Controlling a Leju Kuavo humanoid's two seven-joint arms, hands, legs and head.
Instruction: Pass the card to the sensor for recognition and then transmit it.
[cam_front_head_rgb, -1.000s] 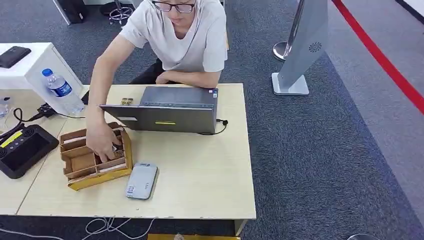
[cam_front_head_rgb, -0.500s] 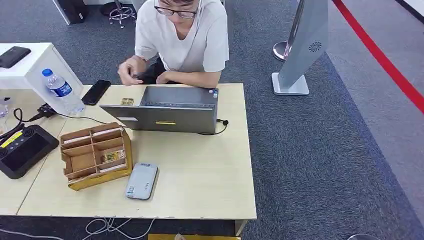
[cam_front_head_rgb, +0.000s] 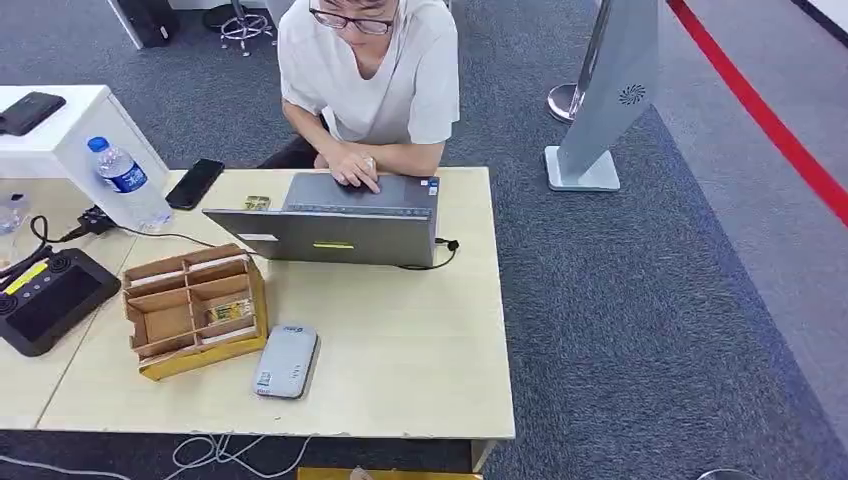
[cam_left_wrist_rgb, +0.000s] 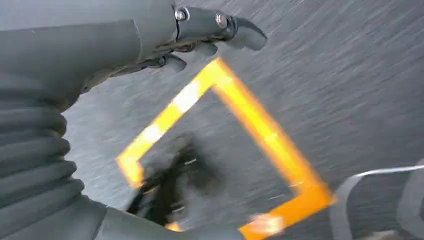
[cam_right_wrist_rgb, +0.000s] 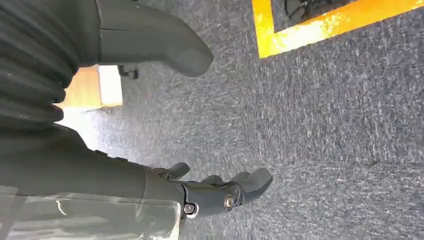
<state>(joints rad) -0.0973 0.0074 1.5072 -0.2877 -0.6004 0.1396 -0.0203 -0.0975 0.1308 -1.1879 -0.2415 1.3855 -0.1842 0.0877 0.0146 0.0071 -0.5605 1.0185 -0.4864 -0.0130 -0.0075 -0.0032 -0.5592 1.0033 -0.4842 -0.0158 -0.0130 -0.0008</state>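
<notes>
A card (cam_front_head_rgb: 228, 310) lies in a compartment of the cardboard organiser box (cam_front_head_rgb: 160, 325) at the left of the table (cam_front_head_rgb: 420, 340). The grey card sensor (cam_front_head_rgb: 286, 361) lies flat just to the right of the box, near the table's front edge. My left hand (cam_left_wrist_rgb: 150, 35) hangs over grey carpet and a yellow floor marking, its fingers (cam_left_wrist_rgb: 225, 25) apart and holding nothing. My right hand (cam_right_wrist_rgb: 200, 192) also hangs above the carpet, thumb (cam_right_wrist_rgb: 165, 47) spread away from the fingers, with nothing in it.
A person (cam_front_head_rgb: 370, 70) sits behind the table with a hand on an open grey laptop (cam_front_head_rgb: 335, 225). A water bottle (cam_front_head_rgb: 125, 180), a black phone (cam_front_head_rgb: 195, 184) and a black controller (cam_front_head_rgb: 45, 300) are at the left. A grey stand (cam_front_head_rgb: 600, 100) is beyond the table's right end.
The person's hand has left the cardboard box, where a card now lies, and moved back onto the laptop. A black phone has appeared beside the bottle.
</notes>
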